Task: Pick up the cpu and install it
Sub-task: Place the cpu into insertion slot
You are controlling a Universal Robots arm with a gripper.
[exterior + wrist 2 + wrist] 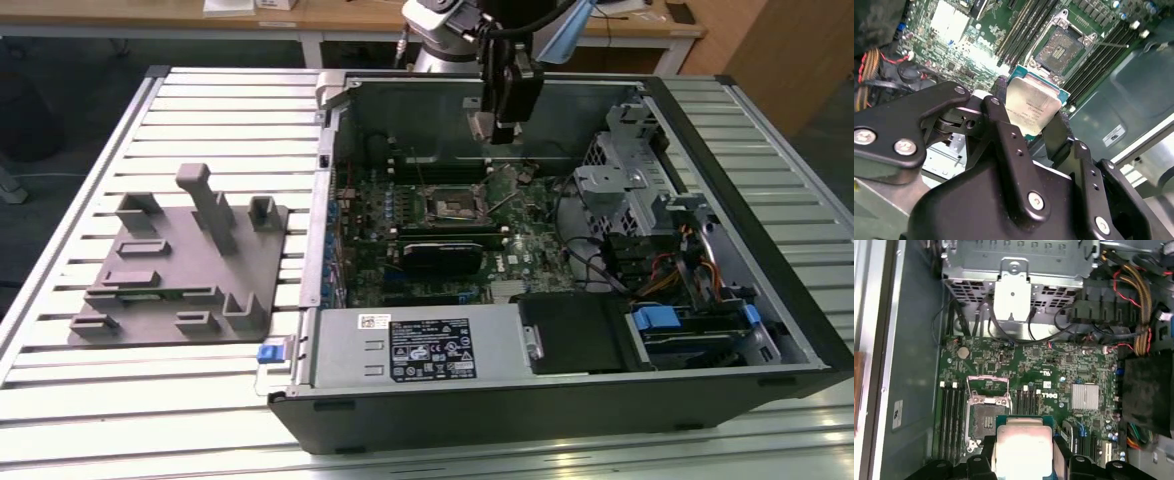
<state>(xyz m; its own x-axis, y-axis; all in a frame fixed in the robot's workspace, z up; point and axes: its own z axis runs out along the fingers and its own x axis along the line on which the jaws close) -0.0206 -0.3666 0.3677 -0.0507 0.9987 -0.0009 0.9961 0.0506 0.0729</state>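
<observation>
The black claw is clamped on the cpu — a flat square chip with a silvery metal top and thin teal rim — hanging above the green motherboard near the open metal-framed socket, seemingly clear of the grey case walls.

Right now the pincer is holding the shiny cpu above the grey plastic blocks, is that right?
Not quite. The pincer is holding the cpu, but above the motherboard inside the open computer case, not above the grey plastic blocks. The exterior view shows those blocks outside the case, on the exterior view's left.
</observation>
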